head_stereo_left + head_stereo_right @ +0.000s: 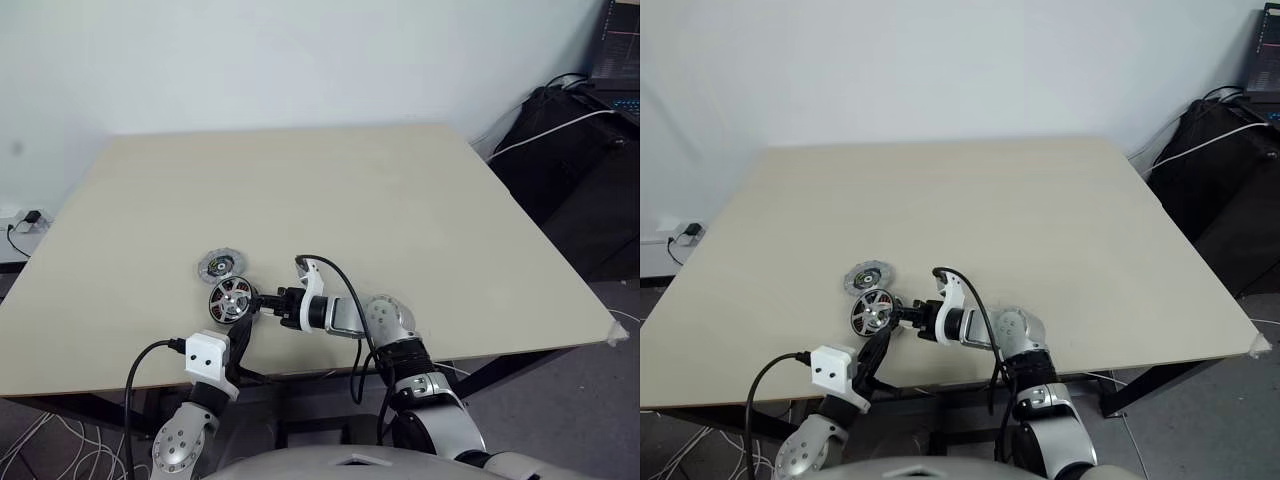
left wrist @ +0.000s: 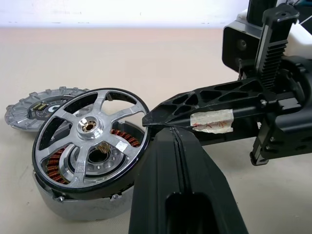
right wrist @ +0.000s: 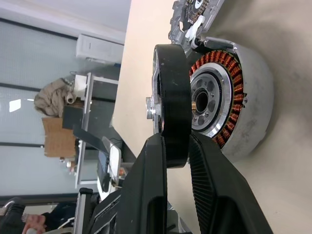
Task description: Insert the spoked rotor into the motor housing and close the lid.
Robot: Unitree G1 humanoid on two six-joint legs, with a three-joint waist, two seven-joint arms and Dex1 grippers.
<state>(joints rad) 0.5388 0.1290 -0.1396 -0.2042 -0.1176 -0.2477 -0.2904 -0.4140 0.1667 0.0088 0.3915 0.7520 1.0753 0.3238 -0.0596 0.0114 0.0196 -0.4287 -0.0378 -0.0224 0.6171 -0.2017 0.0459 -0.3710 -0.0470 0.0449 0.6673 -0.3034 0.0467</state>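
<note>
Rotor (image 2: 90,141) one, in right jaws (image 3: 176,146); housing (image 3: 239,105) one; lid (image 1: 221,265) one; left jaws (image 2: 178,141) together

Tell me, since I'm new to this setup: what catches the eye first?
The right gripper pinching the rotor by its rim, tilted over the copper-wound housing near the table's front edge. The lid lies just behind them, and the shut left gripper sits beside the rotor.

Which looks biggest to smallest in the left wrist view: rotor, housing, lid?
1. Rotor, the widest, tilted on the housing and close to the camera.
2. Housing, mostly hidden under the rotor, so its rank against the rotor is unsure.
3. Lid, farther back and partly covered, clearly smallest.
</note>
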